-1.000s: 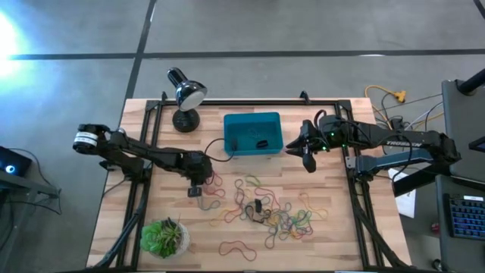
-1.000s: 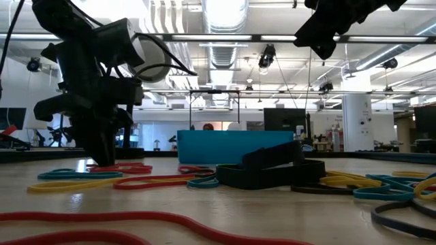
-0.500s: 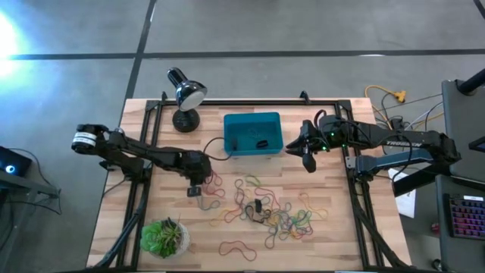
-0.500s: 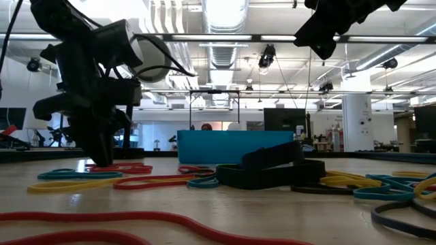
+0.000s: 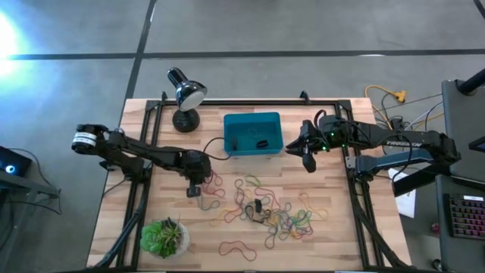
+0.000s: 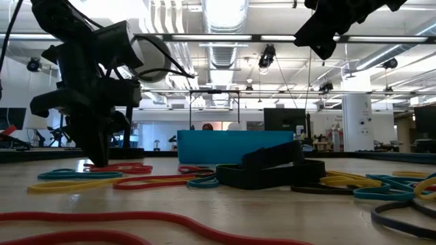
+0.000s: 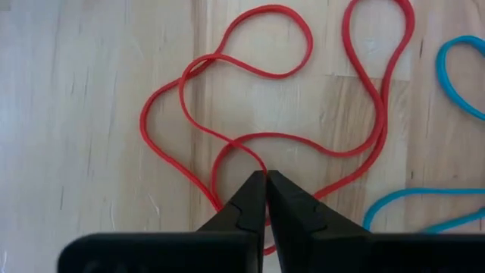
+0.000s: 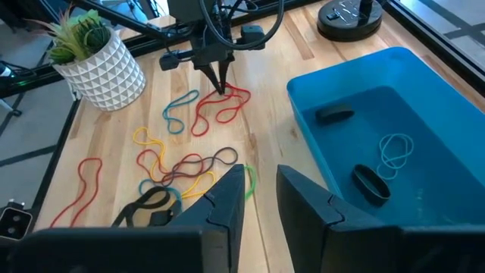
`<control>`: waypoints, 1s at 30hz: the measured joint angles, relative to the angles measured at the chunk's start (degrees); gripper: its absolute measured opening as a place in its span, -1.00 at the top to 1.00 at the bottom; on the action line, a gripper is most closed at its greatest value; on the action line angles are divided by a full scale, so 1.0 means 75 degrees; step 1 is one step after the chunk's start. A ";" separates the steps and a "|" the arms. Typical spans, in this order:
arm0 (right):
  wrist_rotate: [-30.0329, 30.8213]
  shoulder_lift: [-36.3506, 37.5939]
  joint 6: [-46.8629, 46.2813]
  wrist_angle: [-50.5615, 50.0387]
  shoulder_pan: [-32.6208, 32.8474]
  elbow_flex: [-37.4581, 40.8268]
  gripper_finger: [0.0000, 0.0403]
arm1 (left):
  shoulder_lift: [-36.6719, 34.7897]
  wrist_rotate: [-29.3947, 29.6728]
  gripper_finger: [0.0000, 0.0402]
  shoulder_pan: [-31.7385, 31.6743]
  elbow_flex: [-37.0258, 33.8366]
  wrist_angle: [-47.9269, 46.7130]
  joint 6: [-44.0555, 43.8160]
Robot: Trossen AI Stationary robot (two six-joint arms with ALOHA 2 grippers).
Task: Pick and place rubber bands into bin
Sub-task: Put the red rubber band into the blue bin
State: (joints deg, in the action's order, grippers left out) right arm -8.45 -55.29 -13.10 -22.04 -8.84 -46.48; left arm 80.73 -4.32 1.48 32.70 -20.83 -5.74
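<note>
- Black, two-fingered left tool is down at the pale wooden bench, its tips pressed together on a strand of a thin red rubber band that lies in tangled loops on the wood.
- Beside that loop lies a light blue band, close to the red one.
- Farther along the bench, the other thin elastic rubber bands in red, yellow, green, tan and black lie scattered in a loose heap.
- Right tool hangs above the bench beside the shallow rectangular teal-blue plastic bin, its fingers parted with nothing between them.
- That bin already holds a few bands, dark ones and a pale one.
- A black desk lamp stands near the bin; a green plant in a white faceted pot sits at the bench's near left corner.
</note>
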 joint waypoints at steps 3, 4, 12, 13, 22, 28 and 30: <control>0.0000 0.0000 0.0000 0.0002 0.0000 0.0003 0.66 | -0.0035 -0.0003 1.00 0.0003 0.0163 -0.0087 0.0002; 0.0000 0.0000 0.0000 0.0002 0.0000 0.0003 0.66 | -0.0046 0.0000 1.00 0.0003 0.0220 -0.0116 0.0001; 0.0000 0.0000 0.0000 0.0002 0.0000 0.0003 0.65 | -0.0448 -0.0043 1.00 0.0017 0.0849 0.0010 0.0012; 0.0000 0.0000 0.0000 0.0002 0.0000 0.0003 0.66 | -0.0523 -0.0029 1.00 0.0017 0.0927 0.0028 0.0012; 0.0000 0.0000 0.0000 0.0002 0.0000 0.0006 0.65 | -0.1371 0.0251 1.00 0.0016 0.1690 0.0410 0.0261; 0.0007 0.0000 0.0000 0.0052 0.0000 0.0006 0.66 | -0.1793 0.0910 1.00 0.0007 0.2122 0.1082 0.0650; 0.0014 0.0000 0.0000 0.0085 -0.0003 0.0007 0.66 | -0.1866 0.1211 1.00 -0.0035 0.2238 0.1310 0.0841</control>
State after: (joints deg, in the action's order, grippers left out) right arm -8.34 -55.29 -13.10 -21.40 -8.86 -46.42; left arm 66.73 4.76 1.21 49.49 -11.00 0.57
